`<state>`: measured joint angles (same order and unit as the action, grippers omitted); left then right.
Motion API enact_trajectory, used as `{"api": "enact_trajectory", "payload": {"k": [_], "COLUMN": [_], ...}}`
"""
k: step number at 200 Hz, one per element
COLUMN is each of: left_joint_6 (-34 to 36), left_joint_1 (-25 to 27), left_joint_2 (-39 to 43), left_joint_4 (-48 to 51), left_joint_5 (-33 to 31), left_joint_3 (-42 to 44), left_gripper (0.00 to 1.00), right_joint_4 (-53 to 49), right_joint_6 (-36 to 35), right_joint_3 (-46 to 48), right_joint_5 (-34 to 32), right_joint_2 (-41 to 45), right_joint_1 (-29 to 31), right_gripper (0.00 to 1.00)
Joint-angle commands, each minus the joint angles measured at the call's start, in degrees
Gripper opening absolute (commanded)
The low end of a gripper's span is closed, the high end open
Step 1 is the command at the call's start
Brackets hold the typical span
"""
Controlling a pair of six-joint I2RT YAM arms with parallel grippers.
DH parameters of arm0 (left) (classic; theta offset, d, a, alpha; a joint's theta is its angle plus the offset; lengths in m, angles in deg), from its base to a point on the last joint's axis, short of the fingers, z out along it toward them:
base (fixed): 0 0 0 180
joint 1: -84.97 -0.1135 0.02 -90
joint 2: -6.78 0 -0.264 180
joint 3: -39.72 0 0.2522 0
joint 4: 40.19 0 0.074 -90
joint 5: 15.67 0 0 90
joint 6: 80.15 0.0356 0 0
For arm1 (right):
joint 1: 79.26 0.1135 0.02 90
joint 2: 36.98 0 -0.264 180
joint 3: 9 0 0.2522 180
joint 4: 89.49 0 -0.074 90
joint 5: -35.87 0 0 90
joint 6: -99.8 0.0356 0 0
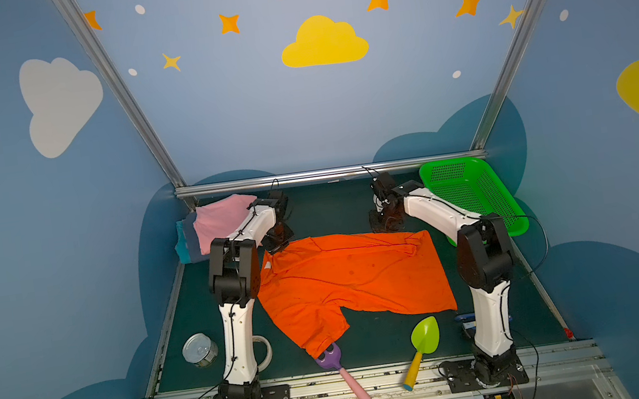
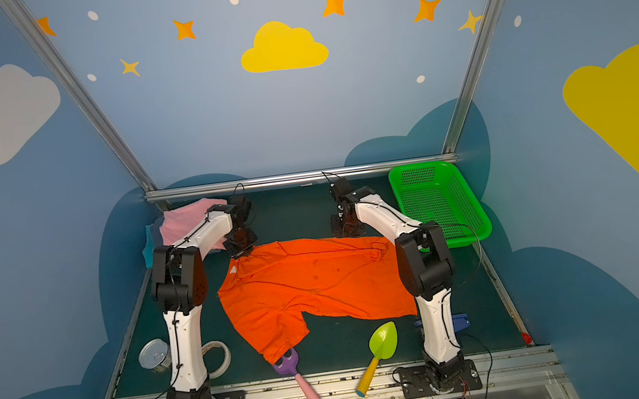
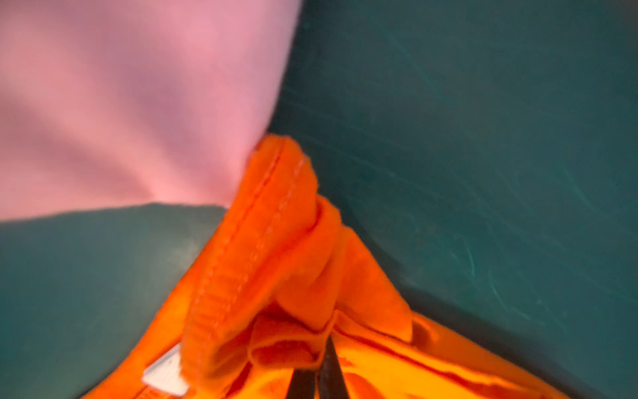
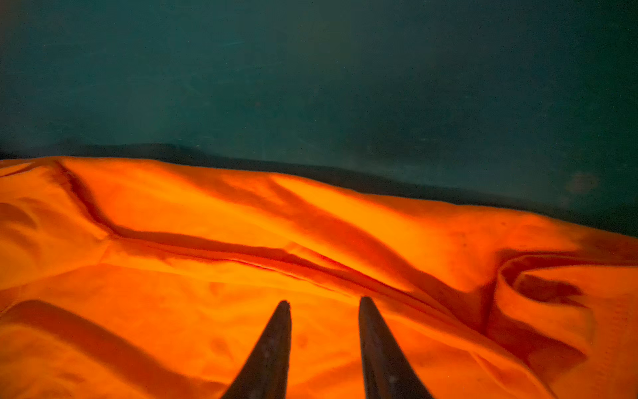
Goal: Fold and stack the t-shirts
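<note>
My left claw [image 3: 317,366] is pinched tight on a bunched fold of the orange t-shirt [image 1: 353,275], at its far corner by the collar. My right claw [image 4: 324,300] hangs over the shirt's far edge with its jaws apart, holding nothing. The shirt lies spread and rumpled across the middle of the table [image 1: 331,207], not yet folded.

My worry is the lopsided hold. I judge that a pull on the left pinch alone would drag the cloth askew and bunch it further, and so small a bite of fabric could slip free. The near sleeve lies over the head of the purple toy fork [image 1: 329,357], so a pull away from it might snag or tow that toy. Just beside my left claw sits the folded stack topped by the pink t-shirt [image 1: 220,222]; a careless swing there could knock it crooked. The green basket [image 1: 472,193] stands apart, beyond my right arm.
</note>
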<state>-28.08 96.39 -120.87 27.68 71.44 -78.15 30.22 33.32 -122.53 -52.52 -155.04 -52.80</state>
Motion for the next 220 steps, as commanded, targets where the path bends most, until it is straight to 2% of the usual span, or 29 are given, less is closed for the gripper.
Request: {"api": "enact_trajectory", "payload": {"k": [1,28,71,79,89,104,119,147,176,220], "left_joint_6": [0.72,0.71,-0.12,-0.04,-0.08,-0.21,-0.37,-0.22,-0.45,-1.79], "left_joint_1": [0.38,1.64,3.49,3.76,3.87,3.87,3.78,3.45,1.33,-2.68], "left_joint_2": [6.12,11.85,19.07,19.36,19.08,18.13,17.70,18.05,17.03,14.35], "left_joint_4": [1.70,1.74,-0.52,-0.87,-1.11,-1.19,-1.55,-1.69,-0.50,-1.37], "left_joint_5": [-1.59,-1.89,-0.77,-0.77,-0.65,-0.20,0.02,-1.15,-2.64,-2.38], "left_joint_3": [1.62,5.89,14.92,16.12,17.23,18.04,18.57,18.29,16.34,15.16], "left_gripper": [0.04,0.04,0.06,0.09,0.21,0.33,0.38,0.40,0.37,0.35], "right_joint_4": [-0.94,-1.90,-0.86,-1.27,-1.73,-1.90,-1.86,-1.29,1.49,8.34], "right_joint_6": [0.10,0.77,1.76,1.72,1.67,1.64,1.58,2.68,3.97,5.28], "right_joint_3": [-3.26,-8.63,-14.38,-15.79,-17.19,-18.84,-20.36,-23.74,-27.13,-31.28], "right_joint_5": [4.88,10.23,17.16,17.70,18.05,18.85,19.36,21.32,23.97,28.04], "right_joint_2": [-2.18,-4.99,-9.53,-10.55,-11.71,-13.20,-14.74,-18.98,-23.74,-30.00], "right_joint_1": [0.72,2.64,6.65,7.60,8.73,10.27,11.41,12.19,12.19,11.95], "right_gripper": [0.35,0.36,0.50,0.51,0.53,0.55,0.56,0.57,0.54,0.47]}}
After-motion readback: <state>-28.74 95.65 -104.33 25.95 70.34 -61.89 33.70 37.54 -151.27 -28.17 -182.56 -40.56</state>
